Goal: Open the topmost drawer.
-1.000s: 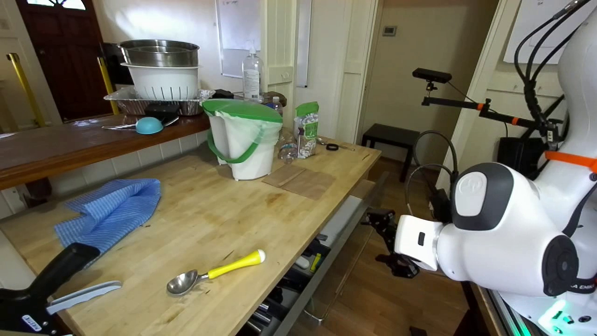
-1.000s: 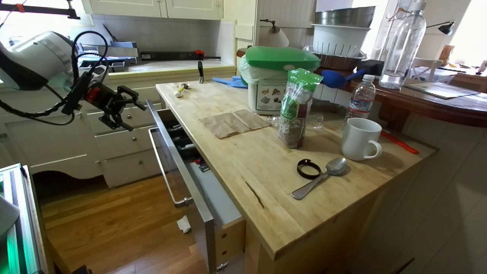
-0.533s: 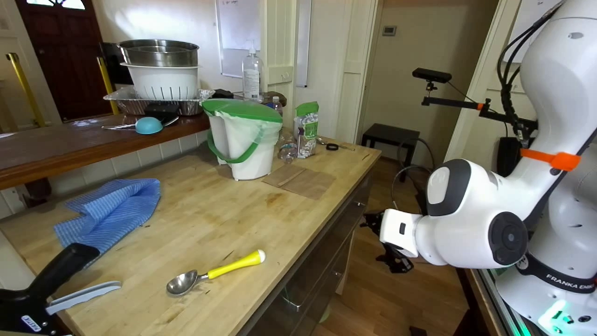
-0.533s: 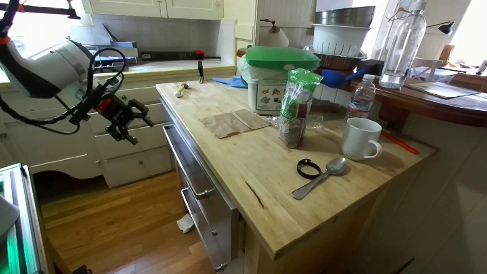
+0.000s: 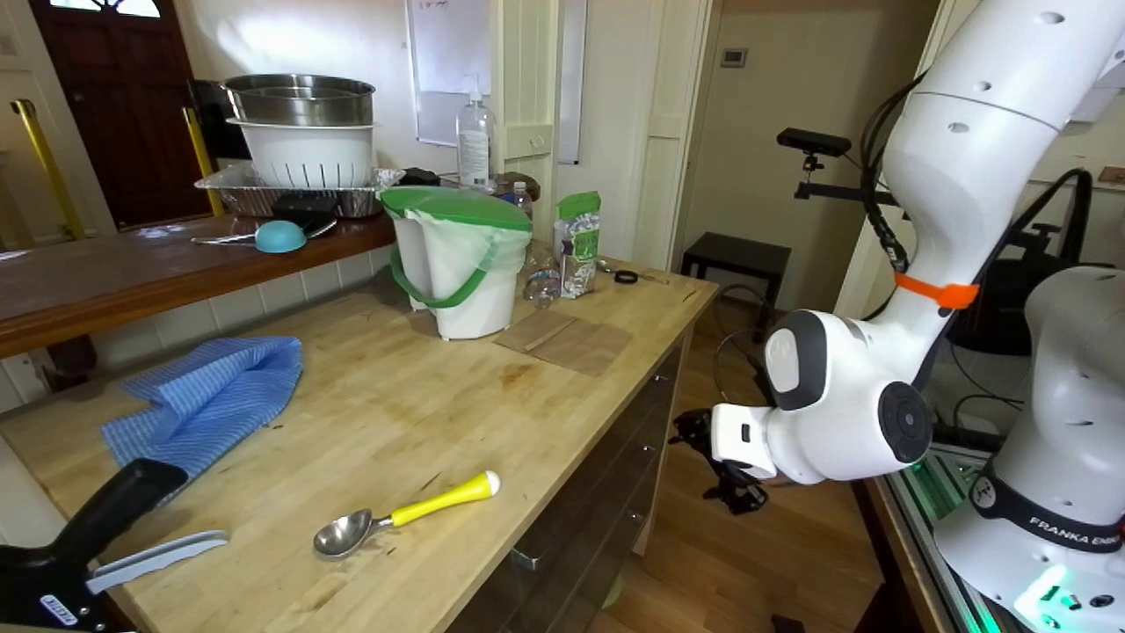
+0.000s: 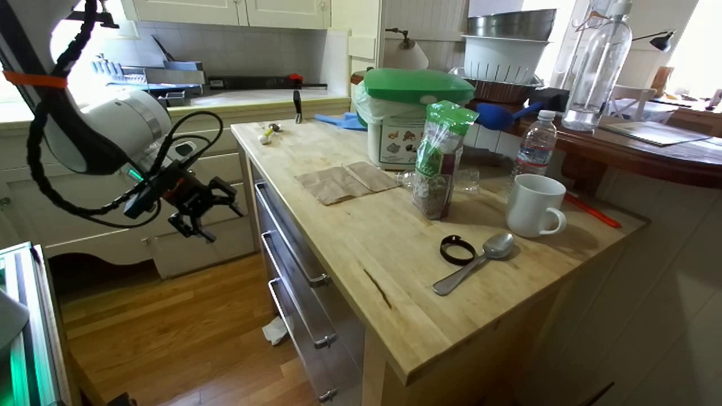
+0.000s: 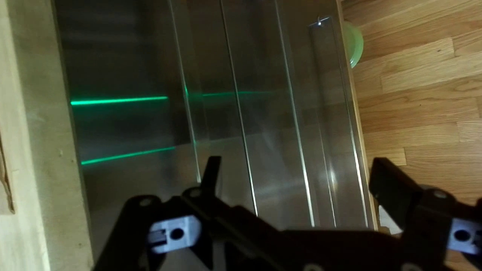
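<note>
The topmost drawer (image 6: 338, 299) is shut under the wooden counter, and its inside is hidden. Its dark front also shows in an exterior view (image 5: 606, 444) and at the left of the wrist view (image 7: 120, 67). Its long metal handle (image 6: 285, 234) runs along the front. My gripper (image 6: 224, 225) hangs in front of the drawers, apart from them, with jaws spread and nothing between them. It also shows in an exterior view (image 5: 714, 466). In the wrist view the gripper (image 7: 297, 163) has its fingers wide apart, with lower drawer fronts behind the gap.
Lower drawers have similar handles (image 6: 296, 299). The counter edge (image 7: 49, 131) overhangs at the left of the wrist view. On the counter are a green-lidded bin (image 6: 417, 118), a mug (image 6: 533, 206), a spoon (image 6: 474, 264) and a scoop (image 5: 404, 519). A white scrap (image 6: 274, 331) lies on the floor.
The topmost drawer stood open with tools showing, then only slightly out, and is now shut. My gripper has moved lower and somewhat nearer the drawer fronts, still open.
</note>
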Controlling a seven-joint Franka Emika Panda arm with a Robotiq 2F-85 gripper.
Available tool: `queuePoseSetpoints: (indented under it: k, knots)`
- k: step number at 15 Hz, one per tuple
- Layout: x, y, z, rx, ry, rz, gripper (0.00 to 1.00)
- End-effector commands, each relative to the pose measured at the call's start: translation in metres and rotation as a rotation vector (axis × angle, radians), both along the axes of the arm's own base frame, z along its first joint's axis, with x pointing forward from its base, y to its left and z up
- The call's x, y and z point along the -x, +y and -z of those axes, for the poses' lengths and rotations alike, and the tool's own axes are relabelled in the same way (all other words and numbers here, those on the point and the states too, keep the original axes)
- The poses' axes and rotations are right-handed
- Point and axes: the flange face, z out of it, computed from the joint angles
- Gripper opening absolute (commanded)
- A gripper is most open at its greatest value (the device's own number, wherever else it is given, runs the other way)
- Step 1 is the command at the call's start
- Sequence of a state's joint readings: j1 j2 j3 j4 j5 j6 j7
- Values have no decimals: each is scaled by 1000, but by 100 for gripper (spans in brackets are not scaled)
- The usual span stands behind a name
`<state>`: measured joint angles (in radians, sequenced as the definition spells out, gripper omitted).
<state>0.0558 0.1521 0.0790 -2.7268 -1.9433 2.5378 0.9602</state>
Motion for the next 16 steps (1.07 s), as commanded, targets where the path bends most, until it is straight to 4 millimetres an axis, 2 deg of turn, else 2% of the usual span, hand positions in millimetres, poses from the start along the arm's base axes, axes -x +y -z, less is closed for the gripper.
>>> queuePoseSetpoints:
  k: [1,7,11,13,16]
  knots:
    - [-18,-7,22,-23,-20,-105,100]
    - [-53,-21,58,-48,-33,-198,100]
    - [-70,-26,73,-46,-26,-223,100]
    - [-71,-26,69,-38,-35,-230,100]
    - [-60,-21,62,-35,-41,-233,100]
